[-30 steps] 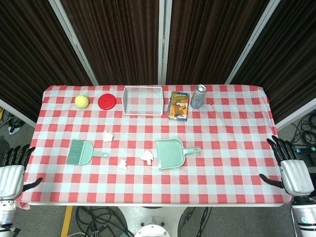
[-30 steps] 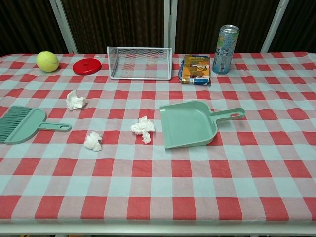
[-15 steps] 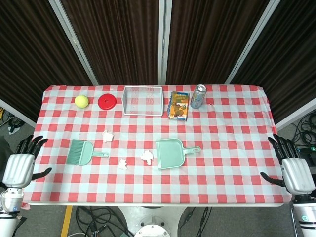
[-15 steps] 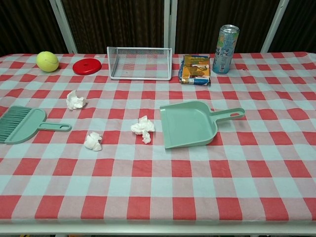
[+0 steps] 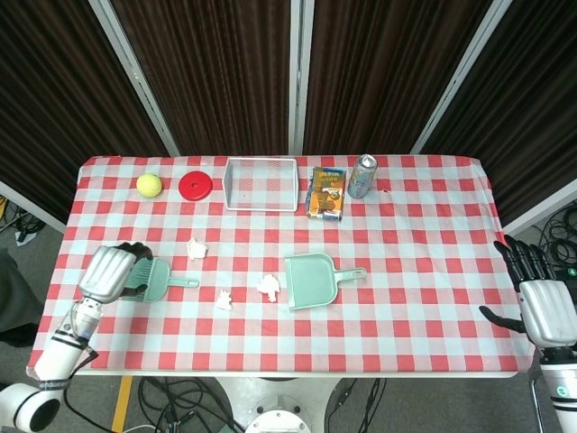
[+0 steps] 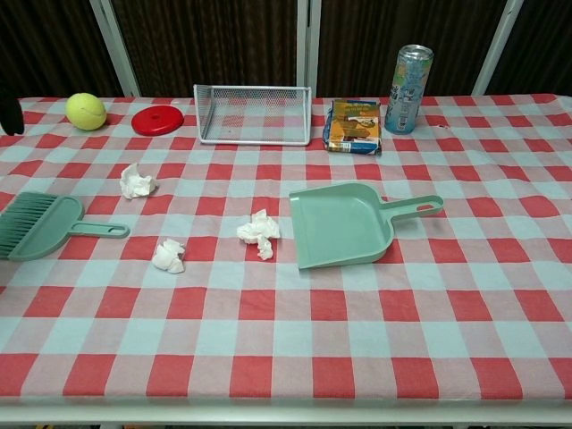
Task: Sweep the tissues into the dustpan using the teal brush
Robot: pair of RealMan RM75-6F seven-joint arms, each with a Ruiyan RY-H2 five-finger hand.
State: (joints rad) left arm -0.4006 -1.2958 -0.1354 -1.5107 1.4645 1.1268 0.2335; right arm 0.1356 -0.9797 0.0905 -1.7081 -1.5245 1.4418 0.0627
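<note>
**Left hand over the brush, right hand waiting at the table edge**

The left hand (image 5: 110,272) hovered at the bristle end of the teal brush (image 5: 155,280), its back to the head camera and its dark fingers (image 5: 133,249) curled down past the brush's far side. Whether it had actually taken hold of the brush could not be told from either view; in the chest view only a dark sliver showed at the left edge. The brush lay flat on the checked tablecloth (image 5: 424,262), bristles pointing left, handle pointing right toward the middle of the table.

The right hand (image 5: 544,307) hung off the right edge of the table, fingers spread and upright, holding nothing.

The dustpan (image 6: 344,223) sat near the centre, mouth facing the near-left, handle angled out to the right. Three crumpled tissues were scattered to its left: one tissue (image 6: 259,232) just beside the pan's mouth, a second tissue (image 6: 169,256) further left and nearer the front, and a third tissue (image 6: 137,181) further back, above the brush handle.

Along the back stood a tennis ball (image 6: 86,111), a red lid (image 6: 157,119), a wire basket (image 6: 254,114), a snack packet (image 6: 354,126) and a drink can (image 6: 407,77).
</note>
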